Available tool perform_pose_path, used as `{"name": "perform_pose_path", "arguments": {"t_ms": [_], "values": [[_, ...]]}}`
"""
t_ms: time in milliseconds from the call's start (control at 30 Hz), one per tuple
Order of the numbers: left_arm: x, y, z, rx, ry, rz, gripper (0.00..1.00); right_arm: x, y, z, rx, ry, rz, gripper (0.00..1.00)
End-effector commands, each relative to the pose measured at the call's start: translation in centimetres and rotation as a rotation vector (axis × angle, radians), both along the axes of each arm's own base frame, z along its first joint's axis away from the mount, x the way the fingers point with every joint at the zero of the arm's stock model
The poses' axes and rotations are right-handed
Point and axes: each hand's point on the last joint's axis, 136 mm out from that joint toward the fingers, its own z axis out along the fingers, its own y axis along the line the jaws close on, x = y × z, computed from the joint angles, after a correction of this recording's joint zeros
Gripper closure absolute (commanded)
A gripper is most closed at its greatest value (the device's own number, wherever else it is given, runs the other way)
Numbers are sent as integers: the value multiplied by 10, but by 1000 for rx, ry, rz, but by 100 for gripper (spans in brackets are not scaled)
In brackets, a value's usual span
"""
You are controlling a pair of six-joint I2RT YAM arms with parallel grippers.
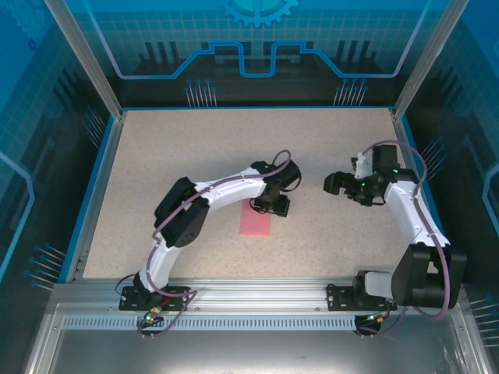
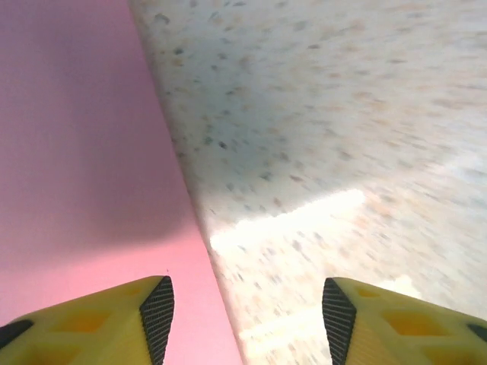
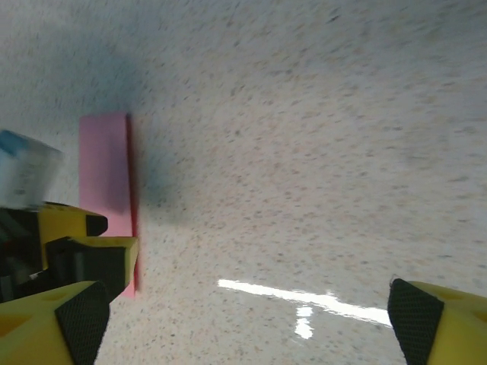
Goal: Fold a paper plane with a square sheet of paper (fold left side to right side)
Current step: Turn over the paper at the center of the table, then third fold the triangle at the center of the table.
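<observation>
The pink-red sheet of paper [image 1: 256, 220] lies flat on the table as a narrow upright rectangle, half a square wide. My left gripper [image 1: 274, 204] hovers over its far right corner, tilted down. In the left wrist view the paper [image 2: 84, 167] covers the left side and its straight right edge runs down between the yellow fingers [image 2: 152, 315]. The left gripper [image 2: 247, 319] is open and pinches nothing. My right gripper [image 1: 343, 185] hangs open over bare table to the right of the paper. The right wrist view has the paper [image 3: 106, 167] at the left, with the left gripper's fingers [image 3: 87, 243] at its end.
The speckled beige tabletop [image 1: 195, 156] is bounded by blue rails and metal posts at the left, right and back. A metal rail [image 1: 257, 292] carrying both arm bases runs along the near edge. The left arm's white links [image 1: 210, 195] arch across the table left of the paper.
</observation>
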Motion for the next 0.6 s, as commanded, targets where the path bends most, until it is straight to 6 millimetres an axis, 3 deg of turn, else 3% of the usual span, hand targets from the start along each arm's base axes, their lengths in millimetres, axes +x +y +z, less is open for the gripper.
{"name": "perform_pose_path", "arguments": {"t_ms": [0, 133, 300, 400, 567], "values": [[9, -13, 66, -283, -73, -4, 38, 6, 36, -3, 77, -4, 87, 9], [16, 32, 78, -343, -100, 97, 36, 18, 82, -12, 140, 11, 176, 28], [13, 89, 62, -398, -82, 224, 33, 35, 139, -29, 162, 32, 275, 48], [7, 102, 50, -461, -52, 265, 31, 47, 165, -39, 161, 39, 313, 57], [-3, 104, 27, -486, 19, 271, 31, 66, 193, -57, 138, 59, 345, 65]]}}
